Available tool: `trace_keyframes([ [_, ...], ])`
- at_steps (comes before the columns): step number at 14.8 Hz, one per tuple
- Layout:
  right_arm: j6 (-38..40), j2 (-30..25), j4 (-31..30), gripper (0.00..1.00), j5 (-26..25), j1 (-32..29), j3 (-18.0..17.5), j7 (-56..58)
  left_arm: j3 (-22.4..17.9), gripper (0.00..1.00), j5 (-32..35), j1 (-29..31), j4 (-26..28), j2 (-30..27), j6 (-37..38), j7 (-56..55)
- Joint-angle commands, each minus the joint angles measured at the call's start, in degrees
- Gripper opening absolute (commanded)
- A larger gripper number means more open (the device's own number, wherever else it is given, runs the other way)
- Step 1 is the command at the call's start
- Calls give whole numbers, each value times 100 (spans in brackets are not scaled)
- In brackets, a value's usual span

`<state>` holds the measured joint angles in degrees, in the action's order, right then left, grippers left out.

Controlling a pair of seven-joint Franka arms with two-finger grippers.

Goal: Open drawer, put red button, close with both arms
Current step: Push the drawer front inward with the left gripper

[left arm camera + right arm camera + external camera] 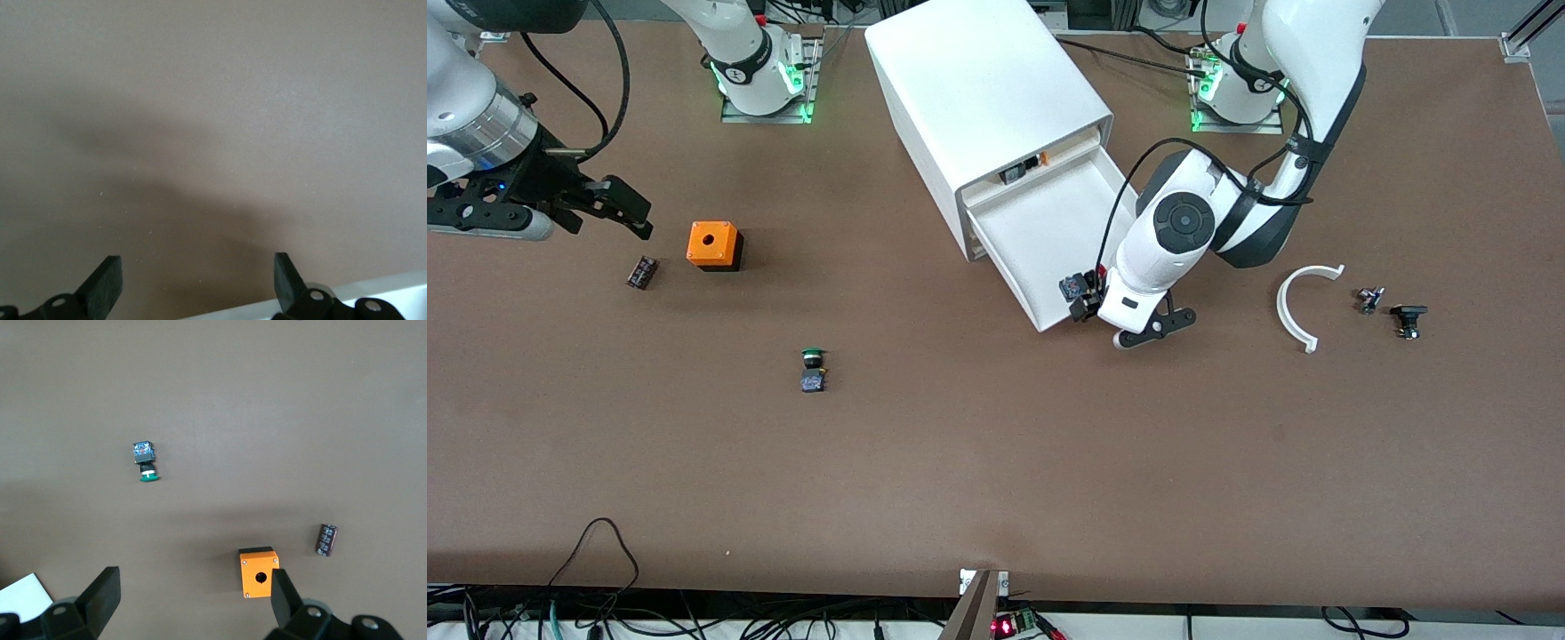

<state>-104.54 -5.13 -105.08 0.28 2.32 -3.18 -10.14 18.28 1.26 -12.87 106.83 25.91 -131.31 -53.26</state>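
With the drawer (pixel 1049 240) pulled out, the left claw (pixel 1089 298) hung over its near corner beside the red button (pixel 1076 286), fingers apart and apparently empty, while the right claw (pixel 618 209) waited open near the orange box (pixel 713 245); closing seemed next.

The brown table (pixel 996 462) carries a white cabinet (pixel 978 98), orange box (pixel 714 245) and green-capped button (pixel 813 368).

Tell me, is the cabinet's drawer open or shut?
Open: the drawer juts from the cabinet, its tray floor showing.
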Motion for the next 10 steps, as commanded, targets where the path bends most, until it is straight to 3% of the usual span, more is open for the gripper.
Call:
trace_keyframes([
  [1, 581, 380, 706, 100, 24, -83, -77, 467, 368, 100, -82, 39, 383, -288, 0, -315],
  [10, 804, 619, 1183, 100, -2, -100, -77, 460, 888, 100, -258, 170, 515, -481, 447, -589],
])
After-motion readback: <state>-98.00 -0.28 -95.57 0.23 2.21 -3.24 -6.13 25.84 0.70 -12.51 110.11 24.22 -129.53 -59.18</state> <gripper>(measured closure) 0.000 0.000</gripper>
